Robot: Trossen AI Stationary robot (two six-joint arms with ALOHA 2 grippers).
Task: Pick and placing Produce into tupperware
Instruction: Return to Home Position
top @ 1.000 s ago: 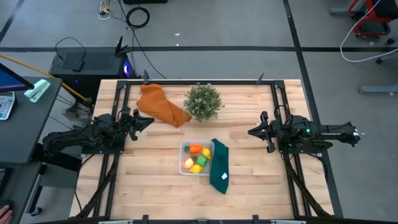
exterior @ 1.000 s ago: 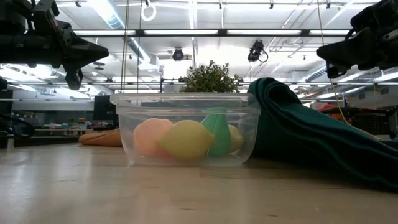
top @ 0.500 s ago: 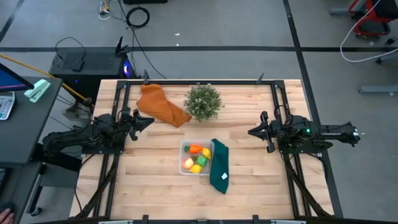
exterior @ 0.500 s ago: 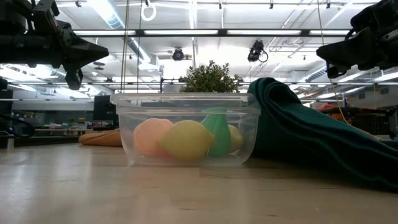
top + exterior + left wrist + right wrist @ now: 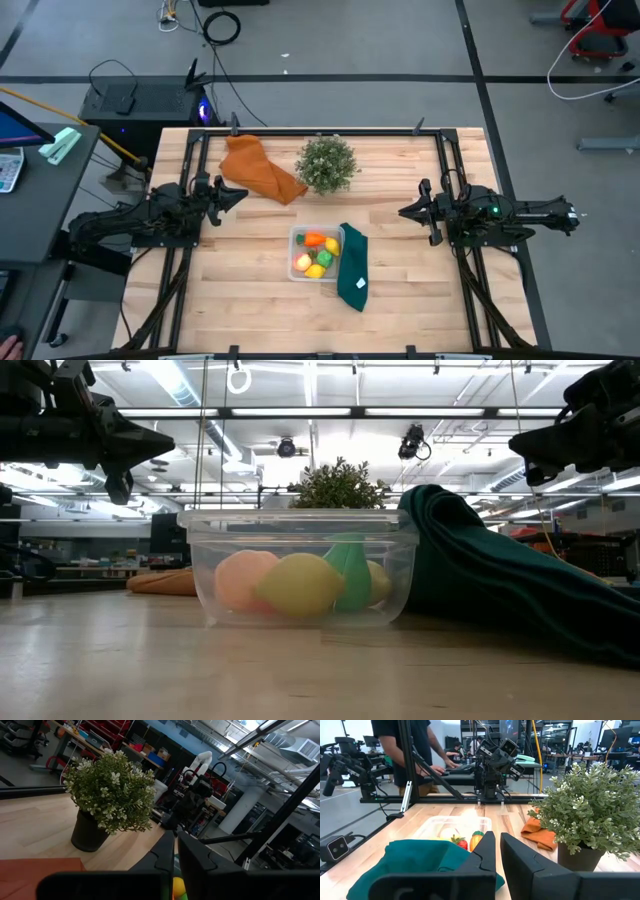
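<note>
Nothing's budged over the last second. The left hand (image 5: pixel 240 193) sits well left of the tupperware (image 5: pixel 293 255) and the right hand (image 5: pixel 403 211) well right of it, both pinched closed and empty. The produce (image 5: pixel 316 254) is all inside the tupperware, so I'd call this done.

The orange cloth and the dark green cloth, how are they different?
The orange cloth lies beside the potted plant; the dark green cloth lies against the tupperware. The orange cloth is bunched into a wide heap; the dark green cloth stretches out as a long strip. Both are rumpled and rest on the table.
</note>
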